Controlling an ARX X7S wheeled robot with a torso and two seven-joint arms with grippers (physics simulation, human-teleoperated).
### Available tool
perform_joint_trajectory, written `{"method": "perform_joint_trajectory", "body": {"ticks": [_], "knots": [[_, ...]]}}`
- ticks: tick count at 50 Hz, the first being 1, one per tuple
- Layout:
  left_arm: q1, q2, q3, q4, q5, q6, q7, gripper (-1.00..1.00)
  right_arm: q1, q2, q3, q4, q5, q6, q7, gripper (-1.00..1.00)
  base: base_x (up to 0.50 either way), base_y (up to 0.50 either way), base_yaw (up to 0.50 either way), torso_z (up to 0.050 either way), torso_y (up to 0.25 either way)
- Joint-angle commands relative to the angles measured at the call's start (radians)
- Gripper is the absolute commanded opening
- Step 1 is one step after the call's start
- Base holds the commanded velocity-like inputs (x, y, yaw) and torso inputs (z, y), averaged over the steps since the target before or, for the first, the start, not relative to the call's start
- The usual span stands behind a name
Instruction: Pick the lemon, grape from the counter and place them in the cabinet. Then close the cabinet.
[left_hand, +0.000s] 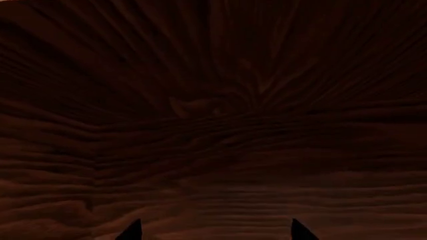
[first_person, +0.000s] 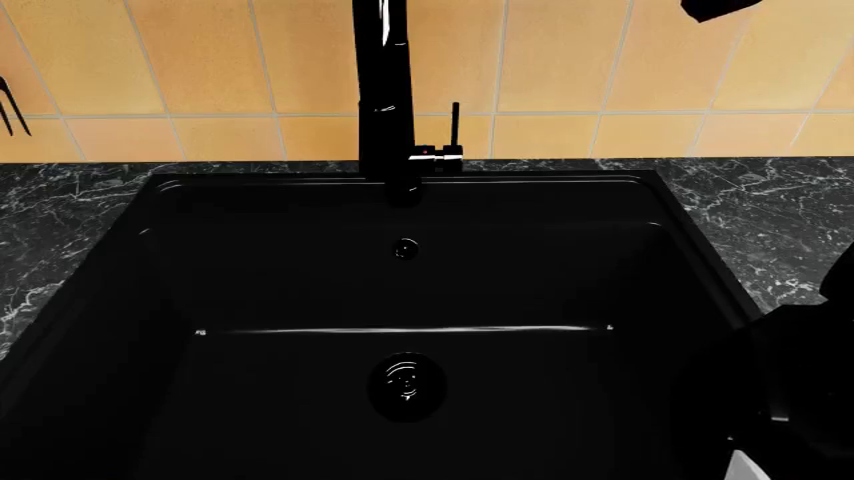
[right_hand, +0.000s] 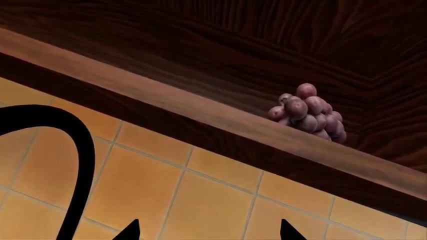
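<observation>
Right wrist view: the tapering bunch of dusky purple-pink grapes (right_hand: 308, 113) sits inside the dark wooden cabinet (right_hand: 200, 45), just behind its front lip, at about one o'clock from my right gripper (right_hand: 209, 230). Its tips stand apart with nothing between them. The bunch's long axis looks roughly upright, though I can't be sure.

Left gripper (left_hand: 217, 231) tips are also apart and empty, facing dim wood grain at close range.

The bright yellow lemon is in no view. Head view shows the glossy black sink basin (first_person: 174, 300), tall black faucet (first_person: 387, 90) and grey-black marble worktop (first_person: 787, 220).

Judgement: the grape is placed; the lemon is unaccounted for.
</observation>
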Motion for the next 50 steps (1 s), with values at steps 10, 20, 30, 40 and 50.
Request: {"method": "perform_joint_trajectory", "body": {"ticks": [10,20,30,40,50], "knots": [[0.019,-0.009,-0.041,0.079,0.020,-0.024,0.003,1.00,-0.005,0.001,0.005,-0.004,0.007,0.000,0.006,1.00,0.00,0.00,0.00,0.000,0.000],[0.055,-0.045,-0.054,0.242,0.020,0.013,-0.004,1.00,-0.007,0.001,0.008,-0.004,0.011,-0.002,0.009,1.00,0.00,0.00,0.00,0.000,0.000],[0.101,-0.095,-0.079,0.419,0.018,0.068,-0.029,1.00,0.000,0.003,0.001,-0.003,0.012,0.005,0.009,1.00,0.00,0.00,0.00,0.000,0.000],[0.161,-0.144,-0.128,0.613,-0.012,0.125,-0.050,1.00,0.004,0.005,0.000,0.002,0.017,-0.004,0.014,1.00,0.00,0.00,0.00,0.000,0.000],[0.226,-0.207,-0.185,0.801,-0.077,0.086,-0.105,1.00,0.003,0.004,-0.001,0.005,0.023,-0.013,0.021,1.00,0.00,0.00,0.00,0.000,0.000]]}}
